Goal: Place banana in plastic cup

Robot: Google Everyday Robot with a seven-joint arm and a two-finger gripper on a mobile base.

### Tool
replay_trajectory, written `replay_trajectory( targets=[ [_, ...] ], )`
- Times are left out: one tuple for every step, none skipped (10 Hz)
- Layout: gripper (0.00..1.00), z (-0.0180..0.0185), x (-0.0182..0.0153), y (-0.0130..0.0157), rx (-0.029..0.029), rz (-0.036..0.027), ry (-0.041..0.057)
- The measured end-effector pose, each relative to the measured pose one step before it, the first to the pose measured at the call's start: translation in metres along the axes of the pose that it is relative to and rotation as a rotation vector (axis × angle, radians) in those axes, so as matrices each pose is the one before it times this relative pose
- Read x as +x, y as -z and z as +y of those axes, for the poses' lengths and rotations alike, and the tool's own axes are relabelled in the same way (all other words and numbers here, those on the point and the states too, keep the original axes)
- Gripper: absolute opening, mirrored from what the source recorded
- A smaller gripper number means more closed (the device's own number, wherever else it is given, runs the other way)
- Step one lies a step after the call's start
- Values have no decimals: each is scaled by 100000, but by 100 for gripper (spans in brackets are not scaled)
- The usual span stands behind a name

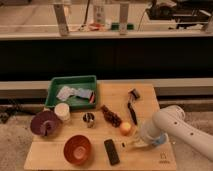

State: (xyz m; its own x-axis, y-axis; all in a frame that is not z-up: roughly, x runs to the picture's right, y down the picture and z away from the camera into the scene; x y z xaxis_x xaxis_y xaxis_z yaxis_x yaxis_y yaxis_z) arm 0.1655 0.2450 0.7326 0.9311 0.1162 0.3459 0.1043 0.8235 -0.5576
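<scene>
Gripper low at the near right of the table.
I cannot tell how my gripper (pixel 134 144) stands; it is just right of the remote (pixel 112 151), near the orange (pixel 125 128). I cannot see the banana; a bit of blue, maybe the plastic cup (pixel 161 141), shows behind the arm (pixel 175 131).

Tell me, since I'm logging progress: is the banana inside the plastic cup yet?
Cannot tell: the gripper, low near the table's front right, and the arm hide both.

the white arm (pixel 175 131) runs off the right edge and hides most of the gripper (pixel 136 144) and the light-blue plastic cup (pixel 161 140); the banana (pixel 131 144) barely shows.
</scene>
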Motion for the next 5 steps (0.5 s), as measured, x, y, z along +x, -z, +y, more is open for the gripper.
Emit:
replay_trajectory(
  targets=[
    [5, -117, 167, 386, 275, -663, -2165],
    [5, -300, -25, 543, 216, -434, -3162],
    [5, -140, -29, 583, -30, 408, -2961],
    [5, -185, -96, 599, 576, 587, -2128],
    [5, -62, -205, 754, 199, 668, -1916]
  ],
)
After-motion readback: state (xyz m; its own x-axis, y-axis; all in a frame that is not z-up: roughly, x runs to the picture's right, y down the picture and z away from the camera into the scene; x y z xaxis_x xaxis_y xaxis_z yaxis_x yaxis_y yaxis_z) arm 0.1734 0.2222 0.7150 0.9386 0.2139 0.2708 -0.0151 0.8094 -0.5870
